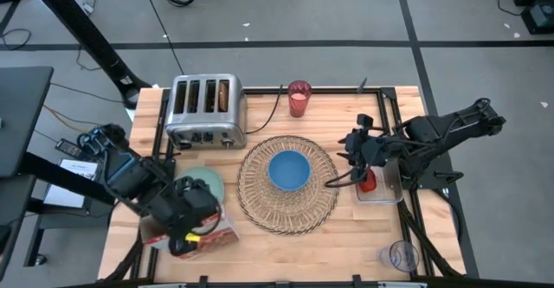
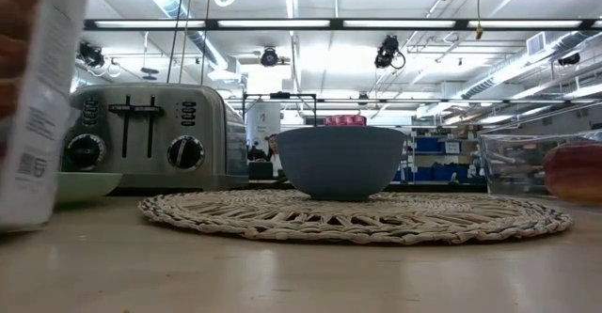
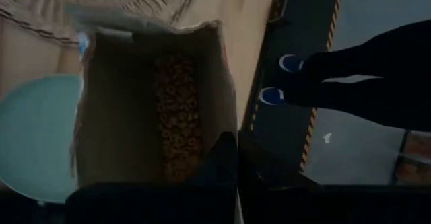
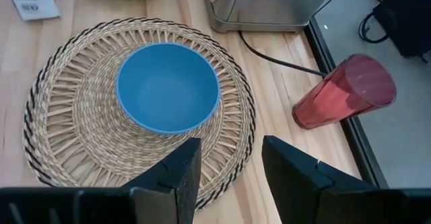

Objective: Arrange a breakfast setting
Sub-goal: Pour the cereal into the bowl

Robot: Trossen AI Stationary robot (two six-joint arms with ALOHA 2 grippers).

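The blue bowl point(image 1: 288, 169) stands on the round wicker placemat point(image 1: 260, 203) at mid table. The pale green plate point(image 1: 208, 182) lies to its left, partly under my left arm. The red cup point(image 1: 299, 98) stands at the far edge, and the small red fruit point(image 1: 368, 182) lies in the clear tray point(image 1: 385, 193). My left gripper point(image 1: 186, 229) is shut on an open cereal box point(image 3: 135, 109) near the front left. My right gripper point(image 4: 232, 177) is open and empty over the placemat's right rim point(image 4: 236, 150). The spoon is out of view. My left gripper pinches the cereal box's side wall at its open top edge point(image 3: 232, 126), one finger inside the box and one outside. The fingers come from above, pointing down into the opening. In the low view the box point(image 2: 38, 97) stands tilted; whether it rests on the table I cannot tell.
The silver toaster point(image 1: 205, 111) stands at the far left with its cord running toward the cup; something brown shows in one slot point(image 1: 225, 93). A clear glass point(image 1: 402, 255) stands at the front right corner. A person's legs and blue shoes point(image 3: 289, 62) show beside the table.
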